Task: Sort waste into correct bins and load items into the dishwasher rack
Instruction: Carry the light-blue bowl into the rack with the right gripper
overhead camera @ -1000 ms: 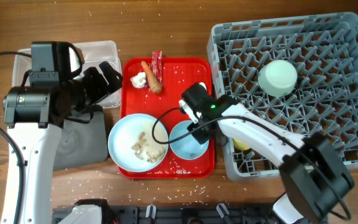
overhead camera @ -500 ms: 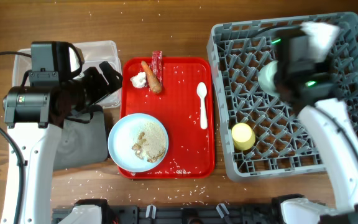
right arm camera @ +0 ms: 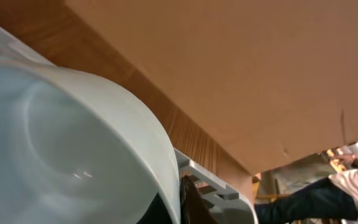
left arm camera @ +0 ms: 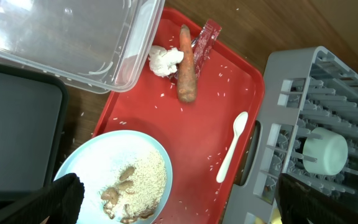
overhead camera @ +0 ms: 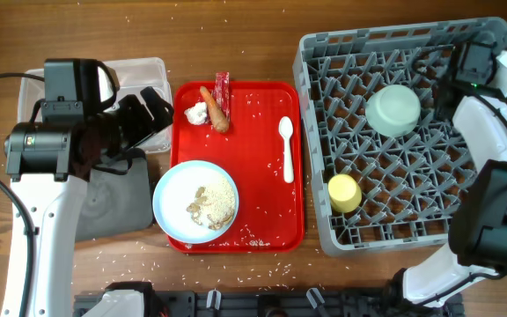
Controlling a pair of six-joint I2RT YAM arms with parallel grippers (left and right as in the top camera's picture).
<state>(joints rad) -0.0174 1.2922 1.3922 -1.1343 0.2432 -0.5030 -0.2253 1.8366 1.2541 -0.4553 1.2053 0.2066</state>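
Observation:
My right gripper (right arm camera: pixel 178 202) is shut on the rim of the light-blue small bowl (right arm camera: pixel 73 143), which fills its wrist view. It is held over the far right corner of the grey dishwasher rack (overhead camera: pixel 412 220), and the arm (overhead camera: pixel 475 70) hides it from overhead. The mint-green bowl (overhead camera: pixel 394 109) sits upside down in the rack, with the yellow cup (overhead camera: pixel 344 192) nearer the front. On the red tray (overhead camera: pixel 262 202) lie the pale-blue plate (overhead camera: pixel 196 200) with rice and scraps, the white spoon (overhead camera: pixel 287 148), carrot (overhead camera: pixel 215 107), tissue (overhead camera: pixel 197 114) and red wrapper (overhead camera: pixel 222 86). My left gripper (left arm camera: pixel 185 205) is open near the clear tub.
The clear tub (overhead camera: pixel 148 70) stands at the back left. The black tray (overhead camera: pixel 113 198) lies in front of it under my left arm. Loose rice grains are scattered on the red tray and the wooden table.
My right gripper has lifted the light-blue bowl off the red tray and carried it to the rack's far right corner. The spoon is now uncovered. The left arm has not moved.

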